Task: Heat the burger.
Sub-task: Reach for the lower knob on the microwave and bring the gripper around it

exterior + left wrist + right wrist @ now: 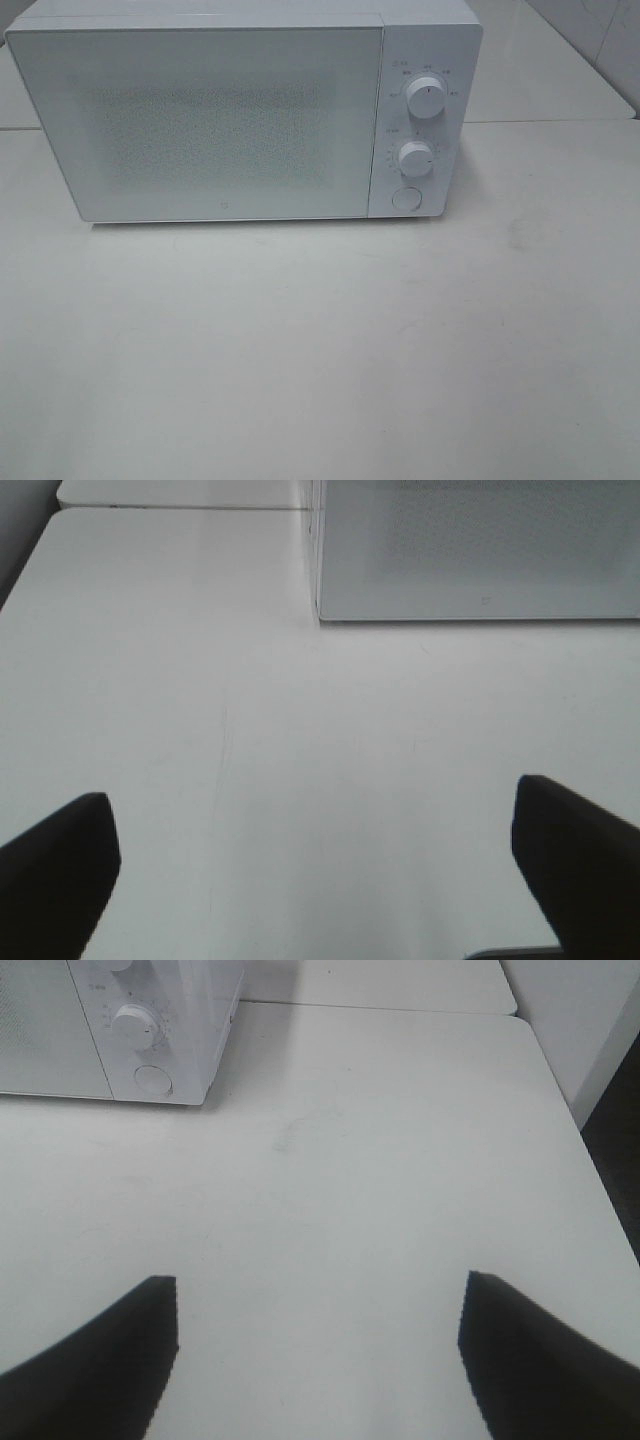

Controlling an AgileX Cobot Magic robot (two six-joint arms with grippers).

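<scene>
- The left hand [315,880] is released, spread wide over the tabletop [250,740], and grasps nothing.
- The right hand [320,1360] is also released and empty.
- There is one white microwave [230,110], its door shut, with an upper dial [425,98], a lower dial [415,158] and one round button [406,198].
- The burger is out of sight in every view.

White table [320,350]; white microwave [220,110] on far part, door seemingly shut.

Can't spot the burger anywhere, and the shut, speckled door [200,120] of the white microwave [432,45] filling the upper left looks too frosted to see through.
</scene>
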